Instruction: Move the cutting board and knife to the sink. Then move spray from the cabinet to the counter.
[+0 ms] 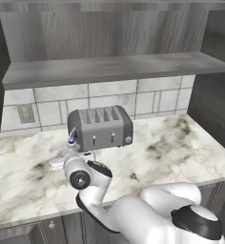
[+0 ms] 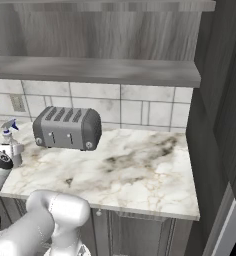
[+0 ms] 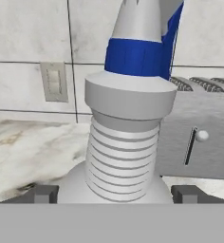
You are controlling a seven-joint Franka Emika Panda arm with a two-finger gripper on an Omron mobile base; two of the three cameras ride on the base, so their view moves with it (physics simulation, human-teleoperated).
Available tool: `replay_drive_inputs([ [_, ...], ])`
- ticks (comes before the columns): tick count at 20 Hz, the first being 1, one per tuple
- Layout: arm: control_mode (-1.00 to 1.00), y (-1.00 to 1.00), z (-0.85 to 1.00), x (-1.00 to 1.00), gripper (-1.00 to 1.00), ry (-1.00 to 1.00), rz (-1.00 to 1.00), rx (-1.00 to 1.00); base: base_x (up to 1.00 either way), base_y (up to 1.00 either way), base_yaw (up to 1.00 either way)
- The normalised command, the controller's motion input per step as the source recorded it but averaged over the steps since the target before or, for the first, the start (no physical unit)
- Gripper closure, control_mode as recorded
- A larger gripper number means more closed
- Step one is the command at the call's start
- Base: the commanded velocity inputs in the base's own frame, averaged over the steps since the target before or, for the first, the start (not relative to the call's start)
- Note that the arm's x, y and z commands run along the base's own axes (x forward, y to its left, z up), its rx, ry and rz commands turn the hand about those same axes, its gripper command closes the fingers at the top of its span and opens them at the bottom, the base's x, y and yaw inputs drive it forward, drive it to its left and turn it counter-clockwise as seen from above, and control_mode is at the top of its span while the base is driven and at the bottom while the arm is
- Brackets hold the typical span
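1. Standing upright on the white marble-look worktop point(image 1: 181, 147), the spray bottle point(image 3: 128, 118) sits just left of the toaster point(image 1: 101, 127), about midway between the tiled back wall and the worktop's front edge.
2. From the right base camera the bottle point(image 2: 11, 142) shows at the far left edge, its blue-and-white nozzle on top, well apart from the worktop's right end.
3. From the left base camera only the bottle's blue-and-white top point(image 1: 72, 139) peeks out beside the toaster's lower left corner, just above the arm's wrist.
4. The hand point(image 3: 115, 194) is spread wide, one dark fingertip point(image 3: 43, 193) on each side of the bottle's shoulders, the ribbed neck rising between them.
5. Whether the fingertips actually touch the bottle cannot be told; they stand at the bottle's shoulders with its body between.
6. Behind the bottle, in the hand camera, is a wall switch plate point(image 3: 53, 81) on the tiles and the toaster's grey side with a slider lever.
7. The cabinet shelf point(image 1: 114, 69) above the worktop is a plain grey board with a wood-grain back panel.
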Motion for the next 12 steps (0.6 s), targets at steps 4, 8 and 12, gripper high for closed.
replay_drive_inputs([
  [4, -1.00, 0.11, -0.46, 0.35, 1.00, 0.00, 0.00, 0.00, 0.00, 0.00, 0.00],
  [8, -1.00, 0.13, -0.43, 0.28, 1.00, 0.00, 0.00, 0.00, 0.00, 0.00, 0.00],
  [12, -1.00, 0.14, -0.45, 0.24, 1.00, 0.00, 0.00, 0.00, 0.00, 0.00, 0.00],
])
